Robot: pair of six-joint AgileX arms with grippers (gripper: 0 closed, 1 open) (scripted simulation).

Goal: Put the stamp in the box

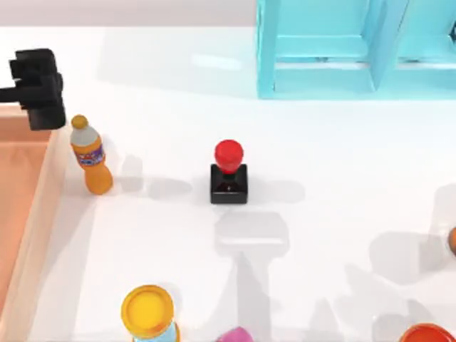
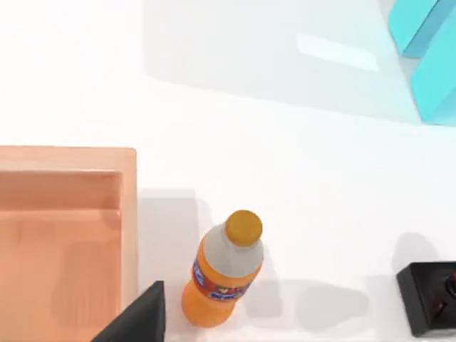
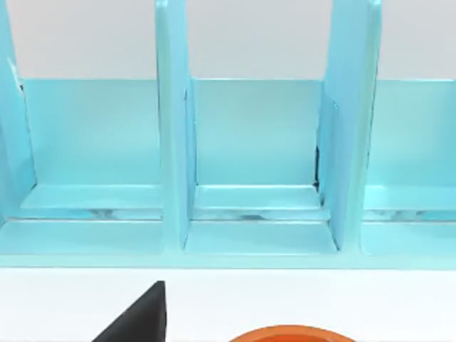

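Stamp (image 1: 229,175) upright mid-table, red knob on black block, well apart from tan box (image 1: 37,214) at left

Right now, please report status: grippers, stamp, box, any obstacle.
Left gripper above box far corner, holding nothing. Stamp upright mid-table, untouched. Orange bottle stands between stamp and box.

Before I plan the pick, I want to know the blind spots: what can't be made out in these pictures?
- Box: top view's left edge cuts it off.
- Stamp: left wrist view's edge cuts off most of it; the red knob barely shows.
- Left gripper: top view, whether open or shut is unclear.
- Right gripper: right wrist view, one dark tip at the edge.
- Orange rim: cut off, unidentifiable.
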